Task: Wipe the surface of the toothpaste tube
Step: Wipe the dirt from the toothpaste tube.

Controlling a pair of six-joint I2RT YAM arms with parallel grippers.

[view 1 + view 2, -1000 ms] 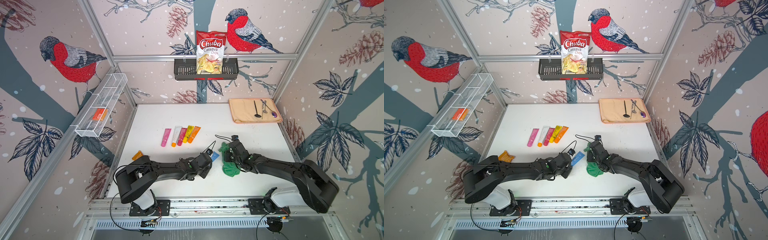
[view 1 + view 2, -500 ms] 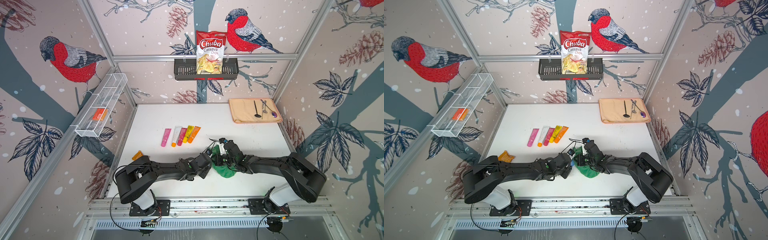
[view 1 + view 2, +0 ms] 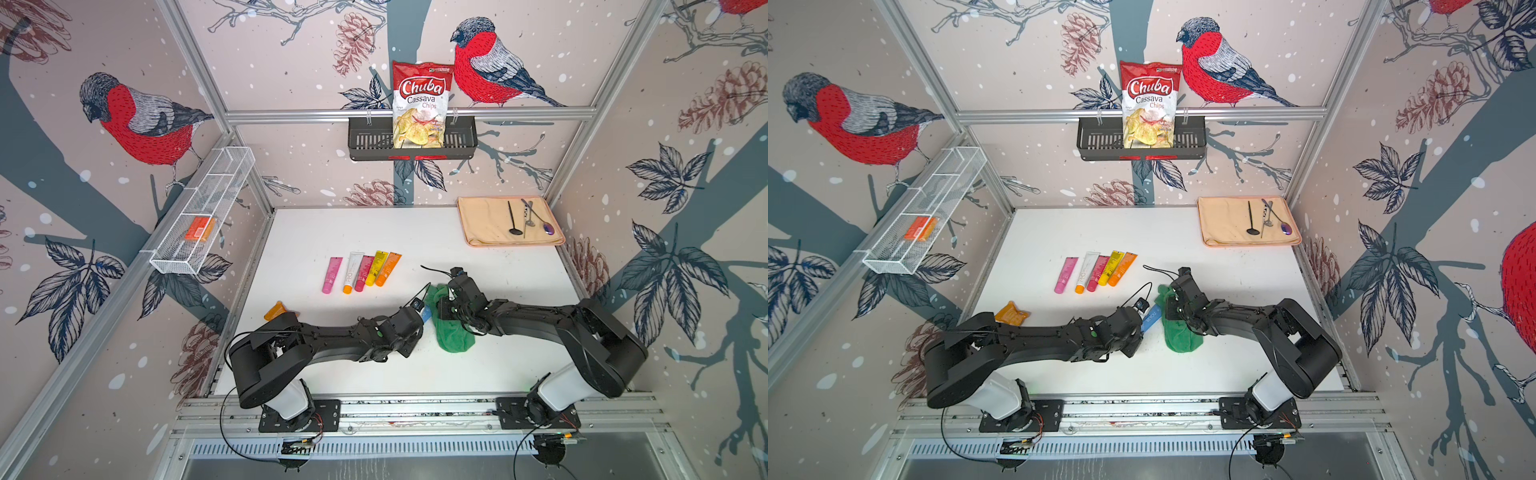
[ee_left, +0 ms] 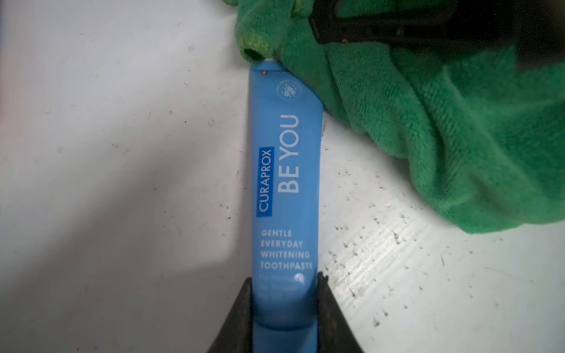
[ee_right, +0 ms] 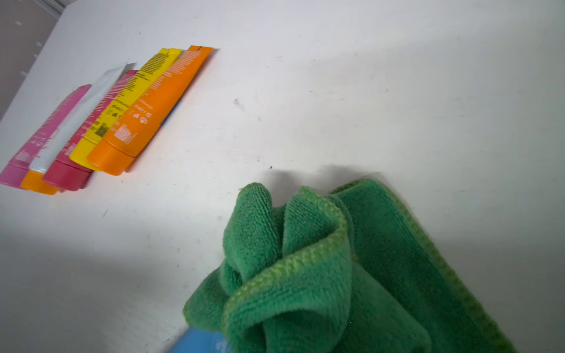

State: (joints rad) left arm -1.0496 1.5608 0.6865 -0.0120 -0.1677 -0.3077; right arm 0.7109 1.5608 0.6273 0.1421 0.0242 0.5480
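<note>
Top views, both of them, put the blue toothpaste tube near the row of coloured tubes, on that row's robot-ward side and a little toward the right arm. The left gripper pinches one end of it. The right gripper arrives from the side of the blue tube away from the row, its jaws pressed together on a bunched green cloth. Cloth and tube touch.

Left wrist view: the jaws hug both edges of the tube's near end. The cloth covers only the far tip and brushes one edge, so nearly all the printed face lies bare. Whether the tube rests on the white table I cannot tell.

Right wrist view: the cloth wad sits over a sliver of blue, with the coloured row well apart beyond it.

I judge the wiping as under way but far from finished. The long face toward the left gripper, and the underside, appear left to do.
</note>
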